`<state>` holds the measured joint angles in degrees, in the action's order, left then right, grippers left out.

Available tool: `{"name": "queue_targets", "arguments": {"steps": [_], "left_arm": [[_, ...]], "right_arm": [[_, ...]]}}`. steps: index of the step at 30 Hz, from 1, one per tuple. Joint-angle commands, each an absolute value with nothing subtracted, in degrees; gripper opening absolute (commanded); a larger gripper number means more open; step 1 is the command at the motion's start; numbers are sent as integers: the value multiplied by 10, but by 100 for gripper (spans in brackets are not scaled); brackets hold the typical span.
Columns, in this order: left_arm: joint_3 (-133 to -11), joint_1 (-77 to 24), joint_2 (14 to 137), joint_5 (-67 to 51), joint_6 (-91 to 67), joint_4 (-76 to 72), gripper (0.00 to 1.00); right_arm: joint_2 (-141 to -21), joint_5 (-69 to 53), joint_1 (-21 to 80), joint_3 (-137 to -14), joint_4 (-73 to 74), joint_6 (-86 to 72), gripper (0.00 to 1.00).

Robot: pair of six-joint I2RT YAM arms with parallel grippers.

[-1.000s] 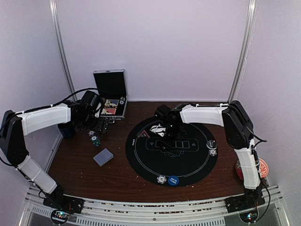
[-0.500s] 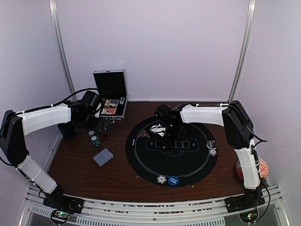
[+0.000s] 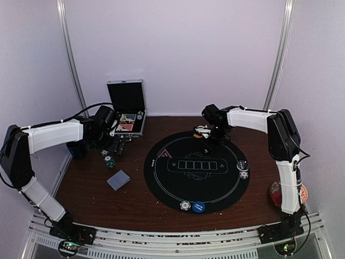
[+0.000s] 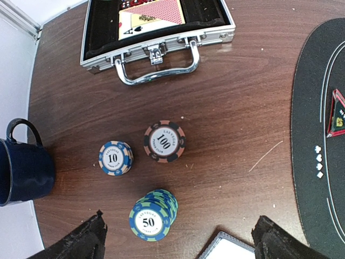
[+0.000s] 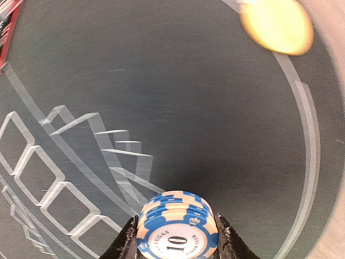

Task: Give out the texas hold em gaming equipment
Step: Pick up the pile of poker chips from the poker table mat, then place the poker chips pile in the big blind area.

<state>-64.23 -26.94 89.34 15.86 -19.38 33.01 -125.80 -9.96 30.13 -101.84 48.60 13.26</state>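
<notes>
two small pieces lie at the near rim of the black round mat: a dark-and-white chip and a blue button disc, side by side.

one deck of grey-blue-backed cards lies flat on the wooden table, left of the mat and apart from it.

one red patterned cup and saucer stands right of the mat, partly behind the right arm.

one pair of chips sits on the mat's right rim, one just behind the other.

we count three stacks left of the mat, further back than the deck and none touching another:
- green-and-blue stack marked 50
- blue-and-cream stack marked 10
- dark-and-salmon stack marked 100

the left gripper hangs over these stacks, left of the mat. its jaws are spread wide and it holds nothing.

one red triangle marker lies on the mat's left part, inside the rim.

the right gripper is over the far part of the mat. its jaws press both sides of the held stack marked 10. we cannot tell whether that stack touches the mat.

one orange disc, blurred, lies by the mat's rim line in the right wrist view.

one dark blue mug stands well left of the mat.

one aluminium case stands beyond the mat's far left, lid up, with cards showing inside.
</notes>
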Motion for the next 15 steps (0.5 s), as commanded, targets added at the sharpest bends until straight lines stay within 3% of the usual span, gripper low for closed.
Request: {"name": "queue_targets", "arguments": {"steps": [1, 15], "left_arm": [[-638, -268, 897, 156, -196, 314, 98], [-638, -268, 903, 156, -197, 314, 98]], "right_arm": [[-1254, -73, 270, -1058, 483, 117, 20], [-1380, -42, 216, -1233, 495, 108, 20]]}}
